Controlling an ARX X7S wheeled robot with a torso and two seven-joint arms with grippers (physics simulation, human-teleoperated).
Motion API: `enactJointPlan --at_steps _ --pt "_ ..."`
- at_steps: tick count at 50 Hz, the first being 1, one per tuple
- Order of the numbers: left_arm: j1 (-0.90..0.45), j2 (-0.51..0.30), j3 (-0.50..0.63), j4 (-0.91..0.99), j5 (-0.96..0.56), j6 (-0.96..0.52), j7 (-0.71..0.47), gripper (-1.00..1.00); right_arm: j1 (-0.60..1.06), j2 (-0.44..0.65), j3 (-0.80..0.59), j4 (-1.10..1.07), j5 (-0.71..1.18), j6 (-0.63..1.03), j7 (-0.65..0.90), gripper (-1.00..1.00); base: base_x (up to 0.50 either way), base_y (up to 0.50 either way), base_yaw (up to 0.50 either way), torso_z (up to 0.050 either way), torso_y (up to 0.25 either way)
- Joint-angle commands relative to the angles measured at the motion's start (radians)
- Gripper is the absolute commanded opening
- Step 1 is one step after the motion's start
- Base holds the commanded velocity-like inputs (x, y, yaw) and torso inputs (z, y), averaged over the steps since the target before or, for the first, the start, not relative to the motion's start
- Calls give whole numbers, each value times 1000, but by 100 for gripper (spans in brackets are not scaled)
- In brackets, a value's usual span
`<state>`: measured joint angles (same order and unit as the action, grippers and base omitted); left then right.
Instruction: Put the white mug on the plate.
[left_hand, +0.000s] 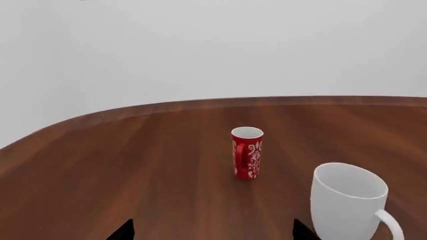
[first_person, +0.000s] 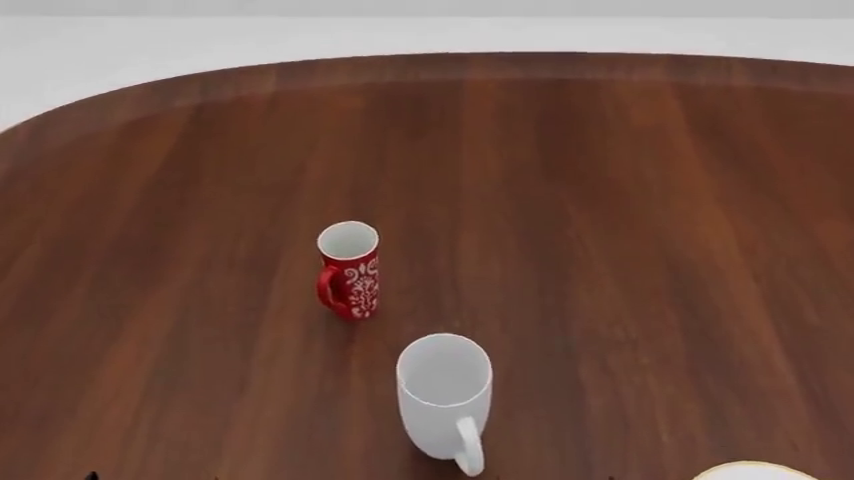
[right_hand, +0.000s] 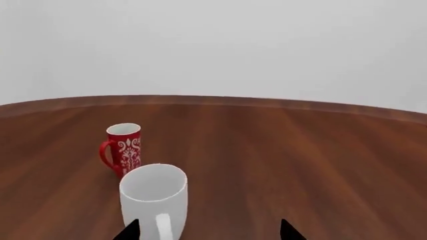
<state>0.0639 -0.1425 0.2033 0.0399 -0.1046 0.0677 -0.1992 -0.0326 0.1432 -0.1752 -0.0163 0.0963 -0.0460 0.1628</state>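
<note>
Left wrist view
white mug (left_hand: 347, 202): we see it upright on the wooden table (left_hand: 133, 165), handle toward the camera side, nearer the camera than the red mug
red mug (left_hand: 247, 152): upright, white floral pattern, beyond the white mug and apart from it
left gripper (left_hand: 212, 232): only two dark fingertips show at the frame edge, set wide apart, nothing between them; one tip sits just beside the white mug

Head view
white mug (first_person: 445, 400): we see it upright, open top, handle pointing toward the robot; near the red mug, not touching
red mug (first_person: 350, 270): upright, farther out than the white mug, handle on its left
plate (first_person: 754, 471): only a sliver of the white dish with yellow rim shows, well apart from the white mug, to its right; mug is not on it
table (first_person: 614, 220): dark brown wood, rounded far edge

Right wrist view
white mug (right_hand: 153, 200): closest to camera, handle facing us
red mug (right_hand: 123, 149): behind the white mug
right gripper (right_hand: 210, 231): two dark tips wide apart, holding nothing; one tip next to the white mug
</note>
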Motion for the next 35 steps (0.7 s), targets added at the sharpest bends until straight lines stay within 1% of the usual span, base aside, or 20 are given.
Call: enactJointPlan --at_steps 1,14,17,25,26,32,35 --pt "4 -7 14 22 3 -13 -15 100 -7 9 8 1 0 -14 29 100 465 -129 0 0 0" --pt "15 -17 27 58 -2 -23 -25 100 -7 15 1 -7 7 -10 41 100 496 -32 0 0 0" --pt "19 -20 32 68 -4 -22 -25 100 -10 25 -25 -6 -45 -15 53 100 375 -129 0 0 0" --pt "28 -22 33 82 -10 -27 -39 100 -5 31 -40 -4 -53 5 57 100 289 0 0 0 2" --pt "28 -22 34 86 -10 -28 -40 100 -8 27 -35 -1 -32 2 51 100 0 0 0 0 0" --pt "26 -24 43 86 -12 -24 -40 100 -15 36 -45 -6 -50 -12 59 100 -5 0 0 0 0" --pt "29 -26 42 96 -19 -30 -43 100 -9 39 -55 -2 -70 27 70 100 206 0 0 0 0"
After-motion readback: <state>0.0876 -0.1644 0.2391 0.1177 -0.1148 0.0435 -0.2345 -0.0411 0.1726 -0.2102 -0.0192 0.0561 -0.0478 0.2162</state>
